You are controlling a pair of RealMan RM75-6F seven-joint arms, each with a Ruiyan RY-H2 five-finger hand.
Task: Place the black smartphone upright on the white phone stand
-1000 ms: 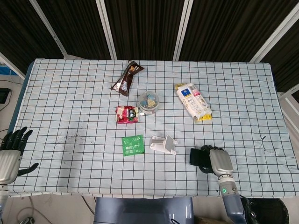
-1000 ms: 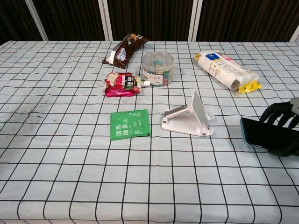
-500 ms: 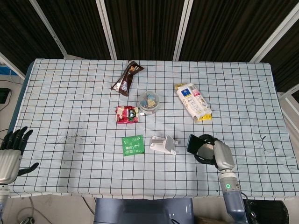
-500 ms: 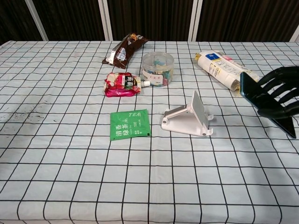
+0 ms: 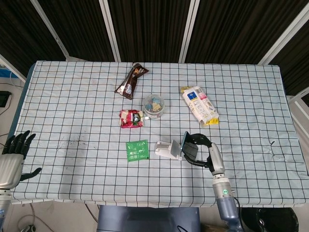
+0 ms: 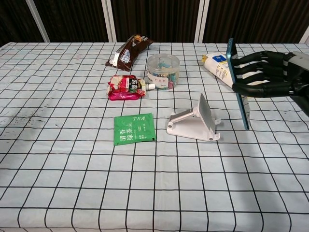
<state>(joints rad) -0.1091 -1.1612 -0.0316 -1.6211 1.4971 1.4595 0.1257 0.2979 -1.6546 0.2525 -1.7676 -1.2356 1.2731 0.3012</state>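
The white phone stand (image 5: 168,150) (image 6: 195,121) sits on the checked cloth near the table's front middle, its backrest tilted. My right hand (image 5: 200,150) (image 6: 264,75) holds the black smartphone (image 5: 186,145) (image 6: 237,86) upright and edge-on, just right of the stand and above the cloth. In the chest view the phone is still apart from the stand. My left hand (image 5: 12,156) rests open at the table's front left corner, holding nothing.
A green tea sachet (image 5: 137,150) lies left of the stand. Behind it are a red snack packet (image 5: 131,118), a clear round tub (image 5: 153,105) and a brown wrapper (image 5: 131,81). A white and yellow packet (image 5: 199,105) lies behind my right hand.
My right hand lifted the smartphone off the cloth, turned it upright and carried it left to just beside the stand. The left hand stayed put.
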